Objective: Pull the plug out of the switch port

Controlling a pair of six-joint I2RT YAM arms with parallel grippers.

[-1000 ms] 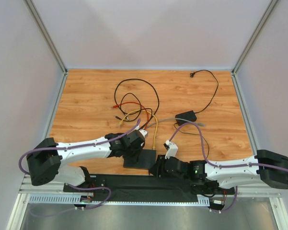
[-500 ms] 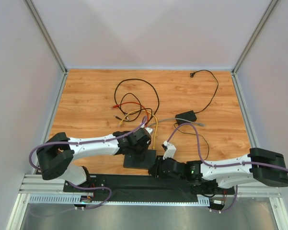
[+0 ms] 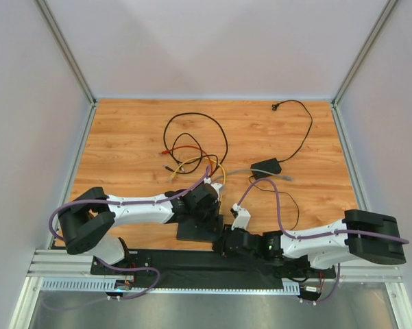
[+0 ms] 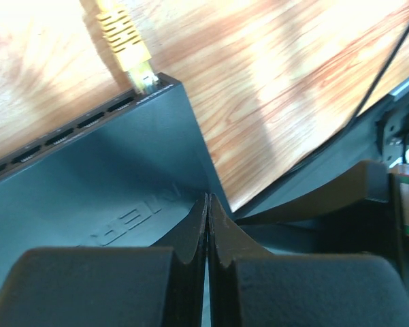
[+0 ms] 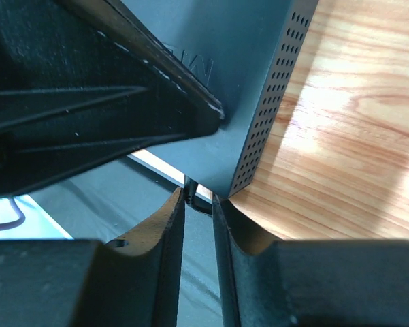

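Where the top view differs from a second ago: the left arm's elbow has swung in toward the middle, and the left gripper sits further over the switch. The right gripper has barely moved and is still at the switch's near right corner.
Top view, switch: flat on the table, close to the near edge, between the two grippers; position unchanged.
Top view, hidden: the port row and plug lie under the left gripper. Only the yellow cable shows, running down toward it. Neither pair of jaws can be read from here.
Top view, surroundings: wood-grain table top. Loose black cables, a red lead and a power adapter with a thin cord lie well behind the switch. Pale walls stand on three sides, with aluminium posts at the corners. A black mat runs along the near edge.
Left wrist, pincer: clenched, fingers pressed together with nothing between them. The tips are down at the switch's top face; contact cannot be confirmed.
Left wrist, plug: the yellow plug is seated in the end port at the switch's corner, well ahead of the fingertips.
Left wrist, hard to read: lettering on the lid is partly cut off by the fingers, and the port row runs off the left edge.
Right wrist, pincer: closing, jaws a narrow slit apart. The switch's perforated corner is just beyond the tips; whether a pad touches it cannot be told.
Right wrist, hidden: the left gripper's black body fills the upper left and covers most of the lid.
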